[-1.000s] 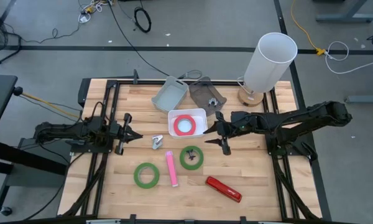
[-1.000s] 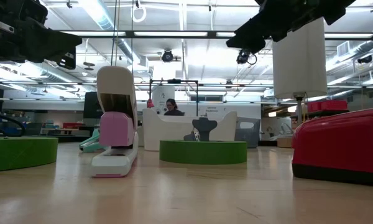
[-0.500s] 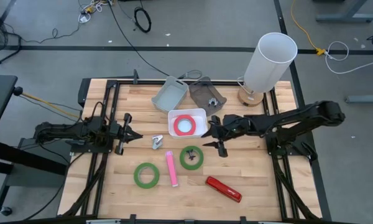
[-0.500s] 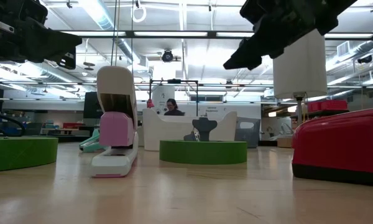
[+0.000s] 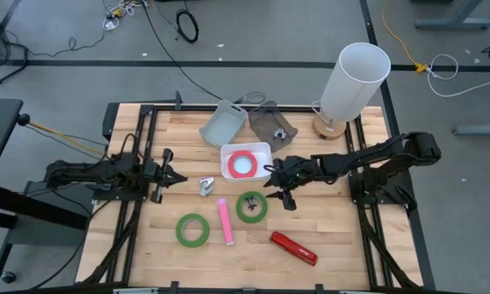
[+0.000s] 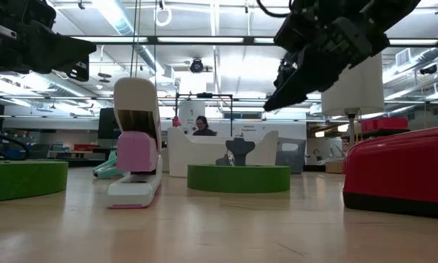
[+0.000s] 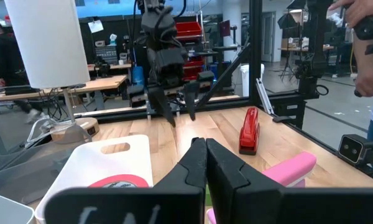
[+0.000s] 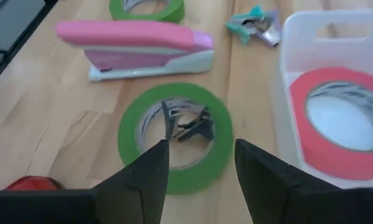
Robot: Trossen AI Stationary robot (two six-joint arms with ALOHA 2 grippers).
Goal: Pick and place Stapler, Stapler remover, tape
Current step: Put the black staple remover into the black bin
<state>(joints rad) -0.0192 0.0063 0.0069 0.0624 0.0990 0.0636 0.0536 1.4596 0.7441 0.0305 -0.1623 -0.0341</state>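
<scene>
Right hand (image 5: 279,194), fingers spread, empty, above green tape (image 5: 251,207) on the tabletop (image 5: 343,237). Left hand (image 5: 174,175), fingers pressed together, waits at left.

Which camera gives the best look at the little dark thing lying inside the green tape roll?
The right wrist view: it looks down into the green tape roll at the dark staple remover. The high view shows a speck, the low view a silhouette.

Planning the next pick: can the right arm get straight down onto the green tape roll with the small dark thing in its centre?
Probably yes. The right gripper hangs open beside that green tape roll, with nothing between them; the white bin stands close behind.
</scene>
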